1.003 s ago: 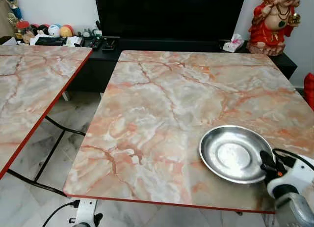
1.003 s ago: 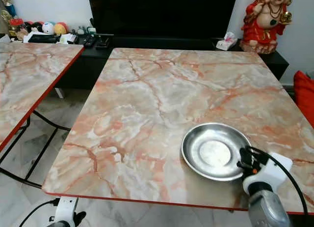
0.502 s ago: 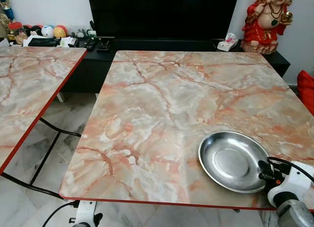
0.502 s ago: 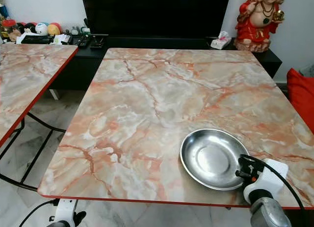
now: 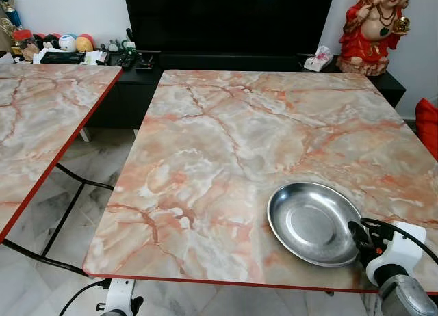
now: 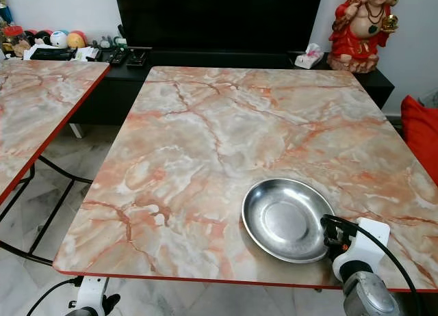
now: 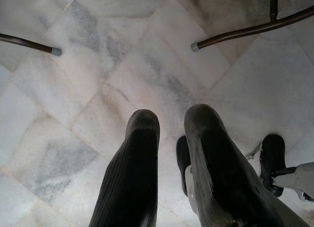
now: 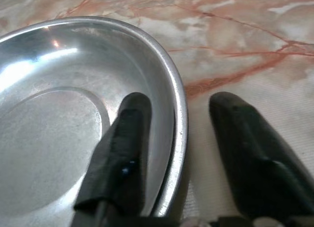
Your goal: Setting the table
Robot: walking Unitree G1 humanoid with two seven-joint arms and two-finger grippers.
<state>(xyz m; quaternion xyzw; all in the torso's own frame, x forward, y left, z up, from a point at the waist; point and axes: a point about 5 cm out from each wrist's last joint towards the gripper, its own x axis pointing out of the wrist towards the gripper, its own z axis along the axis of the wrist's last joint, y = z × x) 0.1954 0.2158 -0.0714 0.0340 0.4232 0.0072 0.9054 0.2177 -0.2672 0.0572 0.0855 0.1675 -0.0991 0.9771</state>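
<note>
**Inspector A:** Steel dish (image 6: 286, 219), shallow and polished, sits on the marble-patterned table (image 6: 226, 124) in the near right part of the top, close to the near edge with its red trim. We note the right gripper (image 8: 179, 138) straddling the dish's rim: one finger inside the bowl, the other outside on the tabletop. The fingers stand apart and we see no pinch on the metal.

**Inspector B:** Agreed. We record the left gripper (image 7: 169, 153) hanging idle below the table, over the marble floor (image 7: 73, 65), its fingers slightly parted and holding nothing.

**Inspector A:** Risks, in our judgement. The rim is thin, curved and slick. If the fingers close with little overlap, the dish may squirt out or tip as it lifts.

**Inspector B:** We add the edge. The dish lies near the table's front. A sideways nudge from the inner finger could slide it toward the drop, since polished steel on a smooth top offers little friction.

**Inspector A:** The outer finger rests low against the table. Closing while pressed down may scrape the surface or jam under the rim.

**Inspector B:** We also flag the cable (image 5: 397, 227) looping by the wrist; it could brush the dish on any retreat.
</note>
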